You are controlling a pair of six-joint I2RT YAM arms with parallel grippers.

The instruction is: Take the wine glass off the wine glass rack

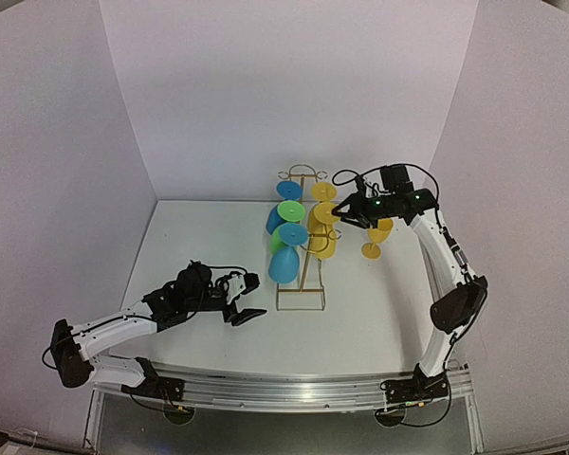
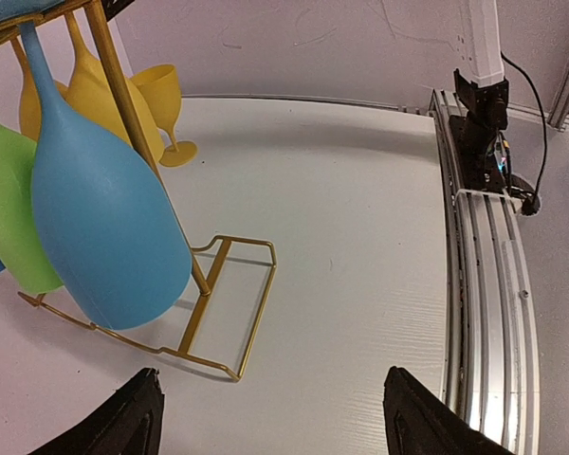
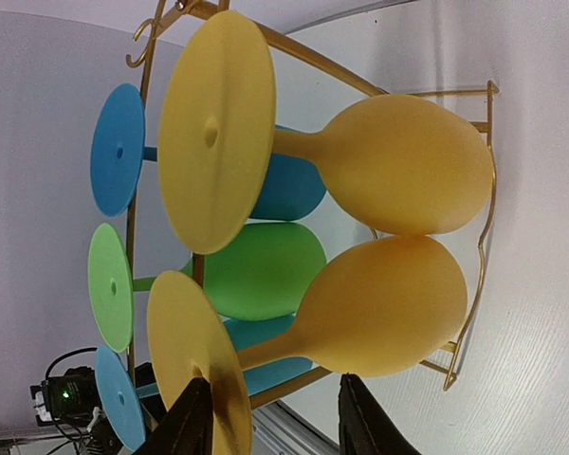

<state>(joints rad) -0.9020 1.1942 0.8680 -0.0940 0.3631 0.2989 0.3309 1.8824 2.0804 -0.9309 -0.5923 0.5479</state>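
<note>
1. Location. The glass nearest the right hand is yellow. It hangs bowl-down on the right side of the rack, with its foot resting above the wire rails. A second glass, also yellow, hangs just beside it. Blue and green glasses fill the other side.
2. Right hand. The right hand sits at the foot end of the glass. Its fingers stand apart, and one overlaps the edge of the foot. The stem lies just past the fingertips and no clamp on it is visible, so the hand reads as released.
3. Left hand. The left hand is spread wide and empty, low over the worktop near the rack's base.
4. Handling. The glass looks like matte plastic, so it is probably light, stiff and not brittle. The bowl is wide and rounded and would likely slip from narrow fingers.
5. Grip point. The stem, close under the foot, is the advised hold. It is thin enough to enclose, and the foot stops it sliding through.
6. Caution. The rack is thin wire and likely light, so a pull across the rails could drag or tip it. The two yellow bowls appear to touch. The glass should therefore be drawn along the rails, not sideways.
7. Nearby. A standing glass, yellow, is upright on the worktop to the right of the rack.
</note>
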